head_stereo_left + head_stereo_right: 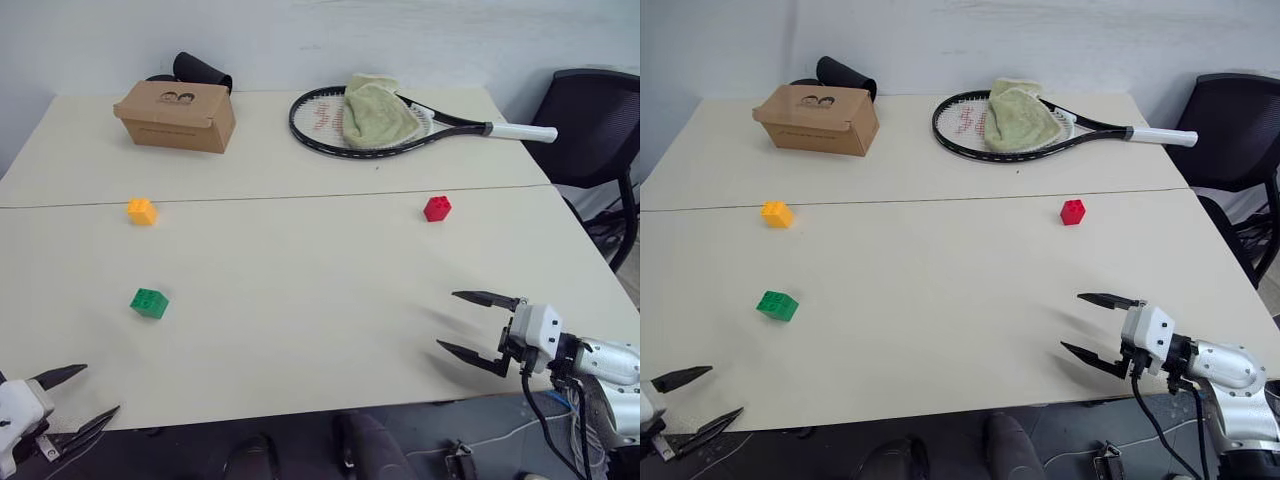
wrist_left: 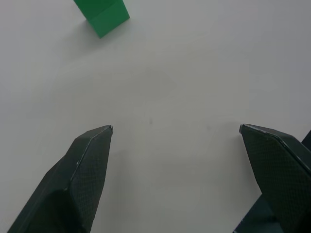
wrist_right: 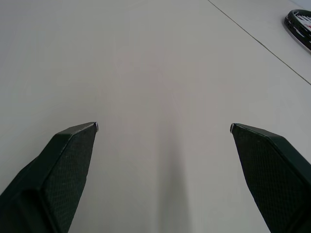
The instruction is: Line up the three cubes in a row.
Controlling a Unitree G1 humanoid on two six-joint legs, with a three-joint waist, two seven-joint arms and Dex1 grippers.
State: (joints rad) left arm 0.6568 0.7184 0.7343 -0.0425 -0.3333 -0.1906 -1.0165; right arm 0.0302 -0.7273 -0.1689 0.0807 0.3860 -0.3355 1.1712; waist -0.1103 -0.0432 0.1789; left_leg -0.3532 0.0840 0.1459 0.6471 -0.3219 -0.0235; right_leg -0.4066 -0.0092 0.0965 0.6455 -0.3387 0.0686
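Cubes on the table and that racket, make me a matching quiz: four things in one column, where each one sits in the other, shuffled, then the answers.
Things:
1. red cube
2. green cube
3. orange-yellow cube
4. tennis racket

Places:
A. nearest the left pincer
B. far side of the table, a towel lying on it
C. right half of the table, beside the seam
D. left half, beside the seam, in front of the cardboard box

Pairs: 1-C, 2-A, 3-D, 4-B

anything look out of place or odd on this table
One oddity: a pale green towel lies draped over the strings of the black tennis racket at the table's far edge. Nothing looks spilled or damaged; the small red, green and orange-yellow plastic brick cubes sit scattered.
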